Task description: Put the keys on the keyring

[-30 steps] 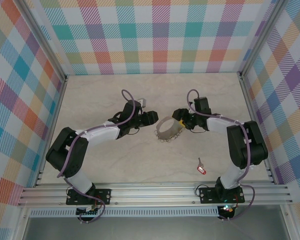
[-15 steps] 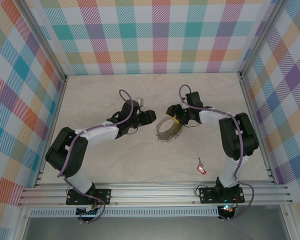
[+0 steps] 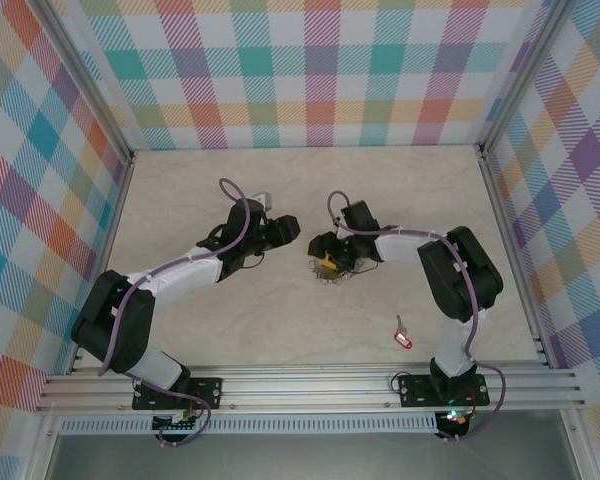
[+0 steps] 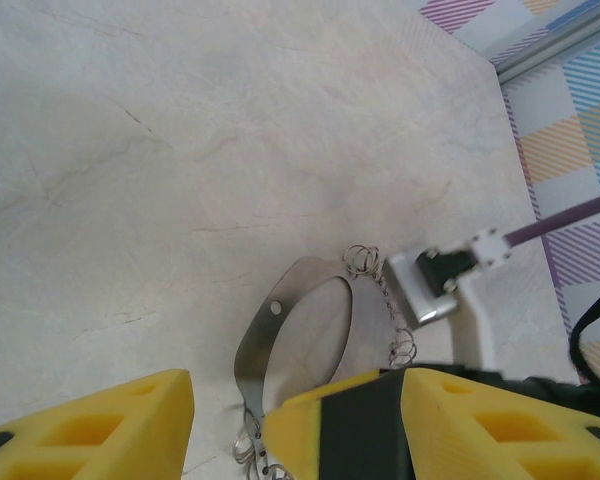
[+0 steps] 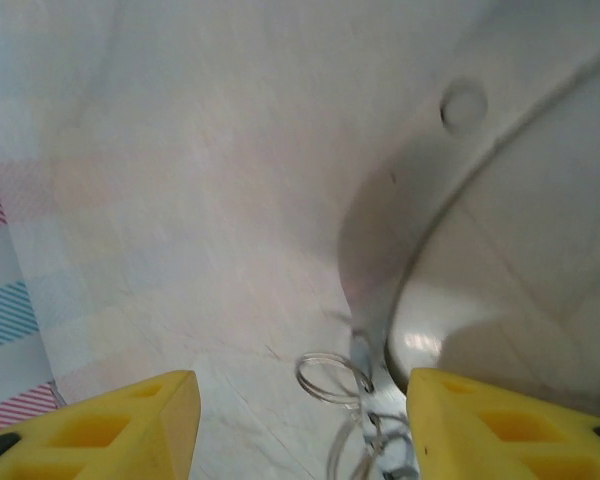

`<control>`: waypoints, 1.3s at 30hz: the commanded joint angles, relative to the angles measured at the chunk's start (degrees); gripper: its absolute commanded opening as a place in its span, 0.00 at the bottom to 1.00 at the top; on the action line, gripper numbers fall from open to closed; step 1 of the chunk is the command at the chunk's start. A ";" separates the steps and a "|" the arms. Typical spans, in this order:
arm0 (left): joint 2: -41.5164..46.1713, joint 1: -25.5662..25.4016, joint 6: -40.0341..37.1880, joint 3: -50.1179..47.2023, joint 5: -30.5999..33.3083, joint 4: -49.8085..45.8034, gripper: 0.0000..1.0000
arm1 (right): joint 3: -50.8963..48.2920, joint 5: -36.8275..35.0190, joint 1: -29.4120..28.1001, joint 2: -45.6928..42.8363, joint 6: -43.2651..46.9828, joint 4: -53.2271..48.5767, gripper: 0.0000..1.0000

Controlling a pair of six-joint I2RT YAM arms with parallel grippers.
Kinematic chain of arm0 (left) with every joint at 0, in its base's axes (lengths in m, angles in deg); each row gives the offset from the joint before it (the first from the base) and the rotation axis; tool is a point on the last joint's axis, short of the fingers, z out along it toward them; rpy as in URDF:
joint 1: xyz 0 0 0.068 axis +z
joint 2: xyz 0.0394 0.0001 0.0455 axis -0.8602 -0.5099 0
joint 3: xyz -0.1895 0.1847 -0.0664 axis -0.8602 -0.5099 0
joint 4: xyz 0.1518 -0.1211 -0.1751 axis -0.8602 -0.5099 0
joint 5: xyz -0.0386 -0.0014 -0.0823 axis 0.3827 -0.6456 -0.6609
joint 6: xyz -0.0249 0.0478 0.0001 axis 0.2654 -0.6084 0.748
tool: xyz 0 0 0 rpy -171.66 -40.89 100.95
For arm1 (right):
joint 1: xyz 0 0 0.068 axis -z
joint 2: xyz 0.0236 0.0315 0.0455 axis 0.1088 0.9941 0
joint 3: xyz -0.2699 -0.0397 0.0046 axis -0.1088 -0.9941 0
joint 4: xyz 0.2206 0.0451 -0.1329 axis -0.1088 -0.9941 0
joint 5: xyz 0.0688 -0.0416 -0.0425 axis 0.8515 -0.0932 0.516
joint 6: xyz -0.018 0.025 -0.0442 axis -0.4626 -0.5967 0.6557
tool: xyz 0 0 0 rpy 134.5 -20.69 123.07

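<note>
Both arms, same build. left arm (image 3: 175, 270) and right arm (image 3: 460, 275): black joint housings, links wrapped in white. A purple cable (image 3: 232, 200) loops along each. Flat black base plates (image 3: 176, 392). left gripper fingers (image 4: 90, 425) and right gripper fingers (image 5: 90, 425): yellow moulded plastic with recessed pockets.

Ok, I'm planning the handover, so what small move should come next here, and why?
Probably close the right gripper on the ring: its open jaws straddle the looped rim. The left gripper, also open, hovers close by, and the red key lies untouched near the right base.
</note>
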 commanded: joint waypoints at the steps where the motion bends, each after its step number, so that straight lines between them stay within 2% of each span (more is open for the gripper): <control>1: 1.48 0.62 0.27 -0.53 0.52 -1.45 0.57 | -2.96 0.98 -0.67 -1.16 -1.21 0.92 0.57; 9: 2.66 0.59 0.50 -1.00 0.61 -1.79 0.58 | -8.99 3.26 -1.18 -3.47 -2.11 2.86 0.58; 18: 1.84 0.59 0.38 -0.33 -0.42 -1.23 0.59 | -15.00 3.18 -1.18 -11.26 -1.39 1.28 0.60; 24: 0.58 0.59 -0.08 1.26 -1.69 -1.15 0.59 | -8.95 0.81 -1.18 -14.81 0.64 -3.21 0.66; 30: 1.34 0.60 -0.06 0.66 -1.70 -1.23 0.59 | -0.85 -7.65 -0.07 -16.68 4.49 -13.22 0.73; 36: 1.42 0.59 -0.10 0.04 -2.40 -0.88 0.59 | 0.43 -13.32 2.65 -15.35 3.82 -15.27 0.73; 39: 1.38 0.59 -0.06 0.01 -2.47 -0.47 0.59 | 1.03 -14.33 3.03 -13.16 3.38 -14.85 0.68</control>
